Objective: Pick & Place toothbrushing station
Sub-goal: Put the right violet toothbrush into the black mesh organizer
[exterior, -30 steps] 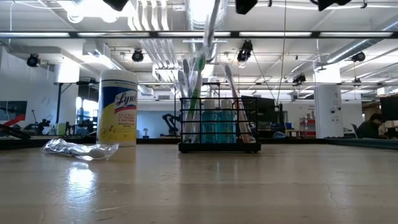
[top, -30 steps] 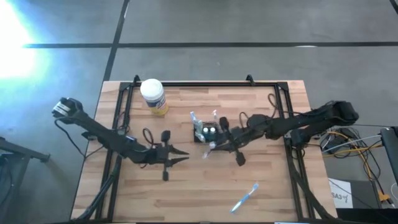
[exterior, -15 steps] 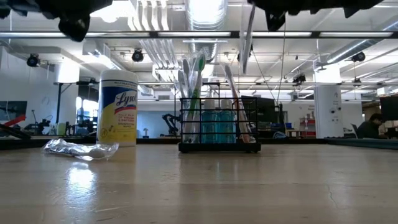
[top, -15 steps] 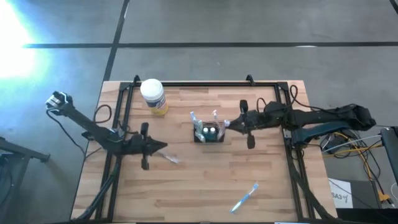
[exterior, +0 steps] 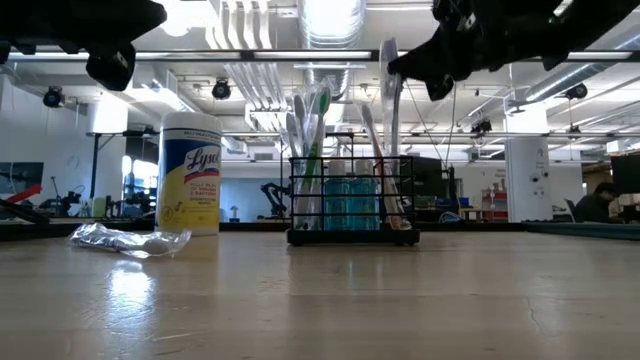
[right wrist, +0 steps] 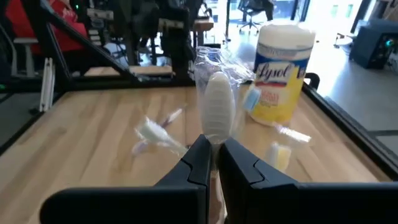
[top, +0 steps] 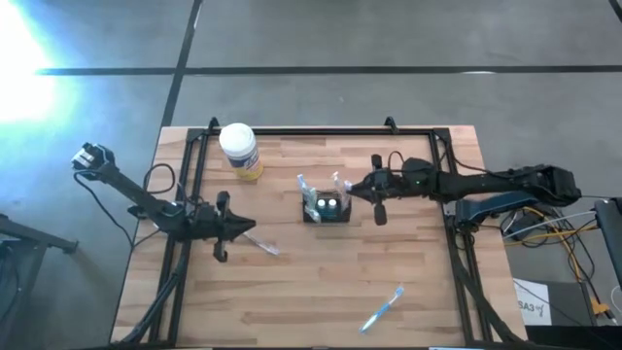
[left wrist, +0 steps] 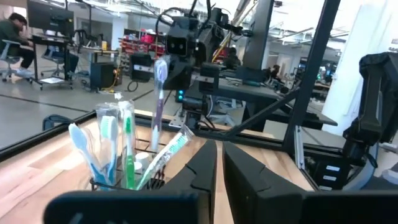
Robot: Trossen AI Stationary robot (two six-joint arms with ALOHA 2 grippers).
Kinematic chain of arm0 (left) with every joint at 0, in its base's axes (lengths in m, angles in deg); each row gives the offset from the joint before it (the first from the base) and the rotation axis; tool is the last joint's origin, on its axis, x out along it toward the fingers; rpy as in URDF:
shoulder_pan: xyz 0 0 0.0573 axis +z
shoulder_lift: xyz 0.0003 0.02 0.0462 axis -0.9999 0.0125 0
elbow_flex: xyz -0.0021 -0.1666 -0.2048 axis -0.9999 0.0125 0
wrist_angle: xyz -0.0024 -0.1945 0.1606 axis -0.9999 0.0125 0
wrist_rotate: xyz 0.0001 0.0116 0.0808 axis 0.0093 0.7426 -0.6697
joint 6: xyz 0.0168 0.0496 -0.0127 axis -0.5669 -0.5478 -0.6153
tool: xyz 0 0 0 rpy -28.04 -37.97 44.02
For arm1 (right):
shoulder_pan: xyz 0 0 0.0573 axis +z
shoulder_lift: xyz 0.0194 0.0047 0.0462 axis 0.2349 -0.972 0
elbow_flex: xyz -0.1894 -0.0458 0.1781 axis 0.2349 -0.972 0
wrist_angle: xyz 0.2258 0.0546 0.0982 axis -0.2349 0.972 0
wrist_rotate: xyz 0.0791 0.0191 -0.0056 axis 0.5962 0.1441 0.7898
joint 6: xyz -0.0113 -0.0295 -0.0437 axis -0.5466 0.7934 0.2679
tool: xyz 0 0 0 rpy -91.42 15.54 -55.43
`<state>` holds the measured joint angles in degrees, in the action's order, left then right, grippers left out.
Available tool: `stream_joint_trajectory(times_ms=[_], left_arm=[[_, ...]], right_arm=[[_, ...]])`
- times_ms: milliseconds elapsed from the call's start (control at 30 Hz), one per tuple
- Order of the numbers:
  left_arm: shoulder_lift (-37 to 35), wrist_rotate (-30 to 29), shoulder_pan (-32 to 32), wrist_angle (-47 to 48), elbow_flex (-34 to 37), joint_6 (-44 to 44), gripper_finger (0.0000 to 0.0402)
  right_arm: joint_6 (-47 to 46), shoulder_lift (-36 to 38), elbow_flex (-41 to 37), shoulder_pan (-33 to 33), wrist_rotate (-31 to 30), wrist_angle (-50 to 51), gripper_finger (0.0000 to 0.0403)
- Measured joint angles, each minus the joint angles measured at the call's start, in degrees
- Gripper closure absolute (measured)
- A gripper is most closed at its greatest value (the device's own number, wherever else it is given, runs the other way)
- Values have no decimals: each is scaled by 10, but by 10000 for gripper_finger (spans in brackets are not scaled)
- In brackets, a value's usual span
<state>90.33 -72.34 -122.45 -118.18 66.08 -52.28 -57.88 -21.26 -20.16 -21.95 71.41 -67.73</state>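
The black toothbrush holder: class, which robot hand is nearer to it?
Right. The right hand hovers just beside the black toothbrush holder, gripping a toothbrush; the left hand sits farther off.

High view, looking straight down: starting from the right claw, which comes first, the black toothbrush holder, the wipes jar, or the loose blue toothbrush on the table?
From the right claw:
1. Black toothbrush holder, mid-table, right beside the claw.
2. Wipes jar, white-lidded, at the back left corner.
3. Blue toothbrush, lying near the table's front edge.
The last two are not far apart in rank, though the toothbrush looks a little farther.
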Motion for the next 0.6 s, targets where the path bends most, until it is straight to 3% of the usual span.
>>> stream_joint_trajectory(times_ms=[233, 600], left_arm=[[2, 0, 0, 1, 0, 12, 370], [24, -1, 0, 1, -1, 35, 378]], right_arm=[[-3, -26, -44, 0, -43, -53, 390], [0, -59, -77, 1, -58, -101, 388]])
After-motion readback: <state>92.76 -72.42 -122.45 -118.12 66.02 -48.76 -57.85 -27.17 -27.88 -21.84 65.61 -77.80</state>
